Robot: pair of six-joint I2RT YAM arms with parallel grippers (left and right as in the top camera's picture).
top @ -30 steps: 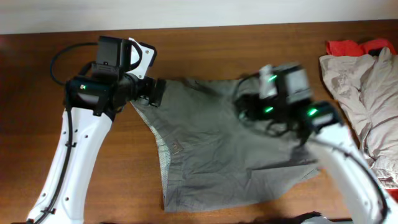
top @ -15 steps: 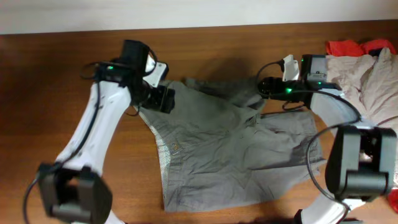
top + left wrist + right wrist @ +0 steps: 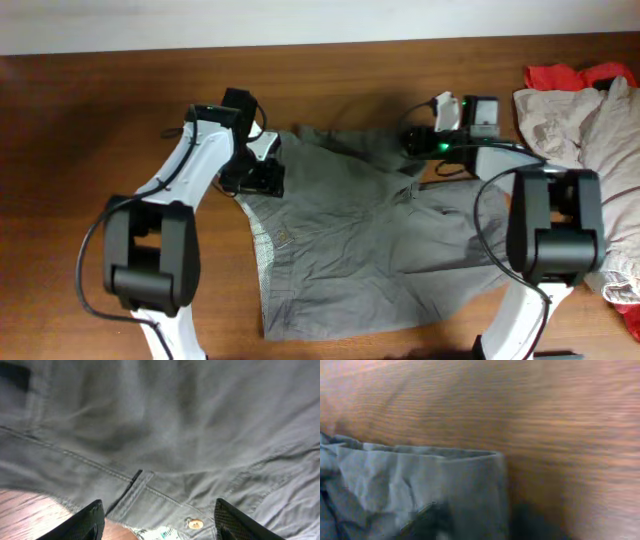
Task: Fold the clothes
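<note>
Rumpled grey shorts (image 3: 415, 485) edge on brown wooden table (image 3: 545, 420)

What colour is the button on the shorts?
Tan; the button shows best in the left wrist view.

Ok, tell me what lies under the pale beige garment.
A red cloth pokes out from under the beige garment at its far edge, on the table. How far it runs beneath is covered.

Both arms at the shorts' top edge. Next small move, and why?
Probably close the left gripper on the waistband: its fingers straddle that edge of the shorts near the button, apart, nothing pinched yet. The right gripper sits at the far corner.
</note>
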